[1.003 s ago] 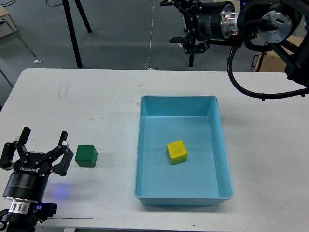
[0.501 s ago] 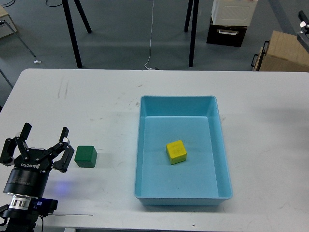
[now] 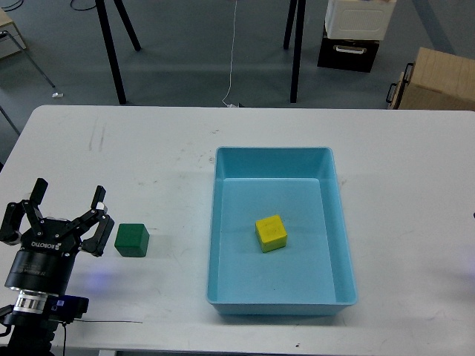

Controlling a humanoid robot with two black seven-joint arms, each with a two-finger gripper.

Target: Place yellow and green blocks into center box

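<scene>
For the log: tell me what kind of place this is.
Probably a robotics lab or workshop: a plain white table on grey carpet, black tripod legs behind it, and a cardboard box and storage crate on the floor.

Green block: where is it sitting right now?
In the head view the green block sits on the white table, left of the light-blue tray and outside it, just right of the open left gripper.

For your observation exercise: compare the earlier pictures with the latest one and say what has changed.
The right arm, which reached across the top right a second ago, has withdrawn out of view. The left tool stays open beside the green block. The yellow block still lies in the tray.
</scene>
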